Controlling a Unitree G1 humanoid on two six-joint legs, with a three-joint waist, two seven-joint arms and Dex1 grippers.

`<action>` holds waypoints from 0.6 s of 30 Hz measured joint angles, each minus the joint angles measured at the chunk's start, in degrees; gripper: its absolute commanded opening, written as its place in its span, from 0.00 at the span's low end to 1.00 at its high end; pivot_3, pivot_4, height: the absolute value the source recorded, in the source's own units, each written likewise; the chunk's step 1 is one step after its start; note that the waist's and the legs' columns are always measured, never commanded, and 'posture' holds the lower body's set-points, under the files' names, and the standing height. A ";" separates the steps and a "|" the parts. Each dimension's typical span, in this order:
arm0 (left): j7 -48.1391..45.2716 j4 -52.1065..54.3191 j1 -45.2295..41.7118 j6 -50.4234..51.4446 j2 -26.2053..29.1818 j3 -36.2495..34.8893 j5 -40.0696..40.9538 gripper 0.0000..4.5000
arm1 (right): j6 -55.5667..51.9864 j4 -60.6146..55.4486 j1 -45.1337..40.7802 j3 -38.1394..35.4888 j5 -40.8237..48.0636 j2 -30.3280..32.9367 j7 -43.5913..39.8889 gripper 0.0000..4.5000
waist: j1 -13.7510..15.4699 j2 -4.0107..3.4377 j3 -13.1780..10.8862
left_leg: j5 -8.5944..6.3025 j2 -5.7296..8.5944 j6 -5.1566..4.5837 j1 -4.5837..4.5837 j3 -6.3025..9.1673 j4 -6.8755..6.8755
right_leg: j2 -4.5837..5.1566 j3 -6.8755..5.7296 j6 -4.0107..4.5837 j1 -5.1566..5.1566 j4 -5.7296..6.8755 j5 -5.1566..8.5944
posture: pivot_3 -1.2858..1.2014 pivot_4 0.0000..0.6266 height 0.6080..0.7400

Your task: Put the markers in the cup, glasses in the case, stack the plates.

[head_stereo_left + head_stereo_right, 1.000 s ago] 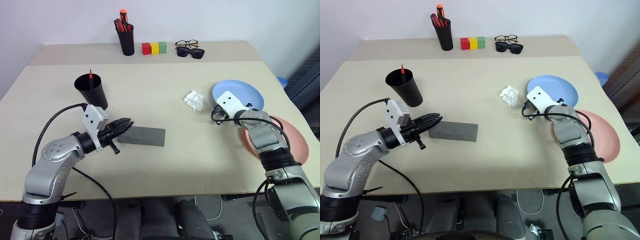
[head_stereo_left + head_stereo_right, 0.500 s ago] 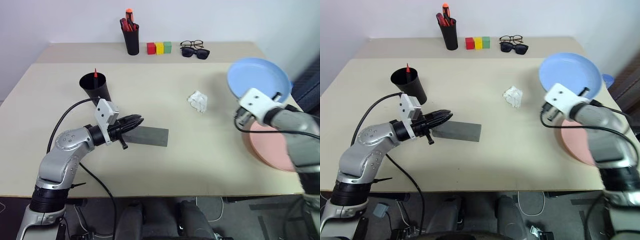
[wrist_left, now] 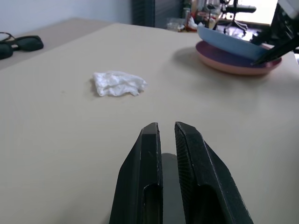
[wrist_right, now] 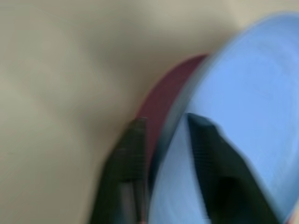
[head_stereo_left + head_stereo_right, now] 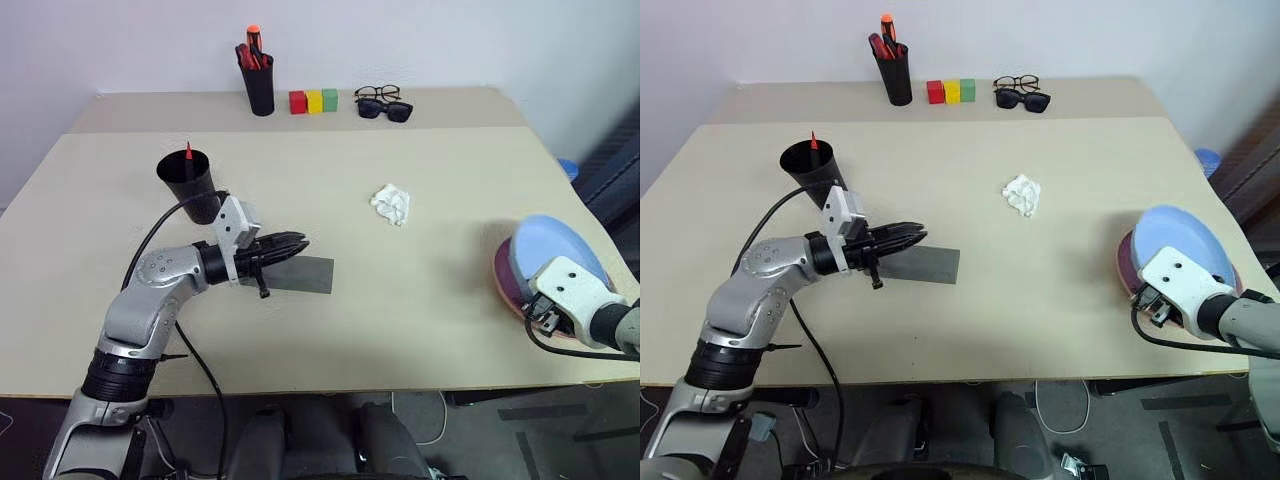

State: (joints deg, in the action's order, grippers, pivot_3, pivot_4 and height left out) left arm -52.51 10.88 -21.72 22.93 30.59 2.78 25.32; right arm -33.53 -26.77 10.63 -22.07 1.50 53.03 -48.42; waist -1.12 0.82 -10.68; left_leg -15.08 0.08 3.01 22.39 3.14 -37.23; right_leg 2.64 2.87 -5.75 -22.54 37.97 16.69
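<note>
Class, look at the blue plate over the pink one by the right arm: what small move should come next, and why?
Probably draw the right end effector back off the rim. The blue plate already lies tilted on the pink plate, and the fingers straddle its edge with a gap showing, so clearing them would let it settle flat.

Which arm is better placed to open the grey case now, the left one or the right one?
Probably the left. Its end effector is shut right at the grey case, while the right end effector straddles the blue plate over the pink plate.
</note>
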 measured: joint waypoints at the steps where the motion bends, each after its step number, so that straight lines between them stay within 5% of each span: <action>1: 0.05 0.40 0.45 -0.05 0.10 -0.04 -0.09 0.11 | -0.01 -0.50 -1.27 0.44 0.71 0.00 -0.15 0.74 | -0.01 0.00 0.00 | 0.00 -0.01 0.00 -0.01 0.00 0.00 | 0.00 0.00 0.00 0.01 0.00 0.00 | 0.52 0.24 1.00; 7: 1.50 1.90 3.17 -0.12 2.08 -1.77 -0.84 0.11 | -1.14 3.21 -25.27 10.42 4.91 -9.39 4.78 0.74 | -0.49 0.04 -0.01 | 0.00 -0.04 0.00 -0.02 0.06 0.01 | -0.03 -0.02 0.01 0.00 0.01 0.00 | 0.52 0.24 1.00; 12: 4.09 3.64 6.18 -0.09 3.78 -4.77 -1.10 0.11 | -4.52 25.92 -42.74 20.01 2.79 -28.25 17.56 0.74 | -0.91 0.10 -0.02 | 0.01 -0.02 0.02 0.12 0.10 0.07 | 0.08 -0.05 0.01 -0.13 0.00 0.00 | 0.52 0.24 1.00; 18: 6.78 8.50 10.79 0.64 4.83 -8.01 -0.84 0.11 | -1.07 49.30 -53.36 19.24 1.99 -36.41 28.12 0.74 | -0.18 0.07 -0.03 | 0.01 0.03 0.02 0.59 0.00 -0.01 | 0.18 -0.03 -0.01 -0.63 0.06 -0.01 | 0.52 0.24 1.00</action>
State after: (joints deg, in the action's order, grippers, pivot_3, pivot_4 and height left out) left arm -45.73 19.38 -10.92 23.57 35.42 -5.22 24.48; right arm -34.60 22.53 -42.72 -2.84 3.49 16.62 -20.30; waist -1.29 0.89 -10.71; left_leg -15.07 0.12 3.03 22.98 3.14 -37.24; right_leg 2.82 2.84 -5.76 -23.17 38.03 16.67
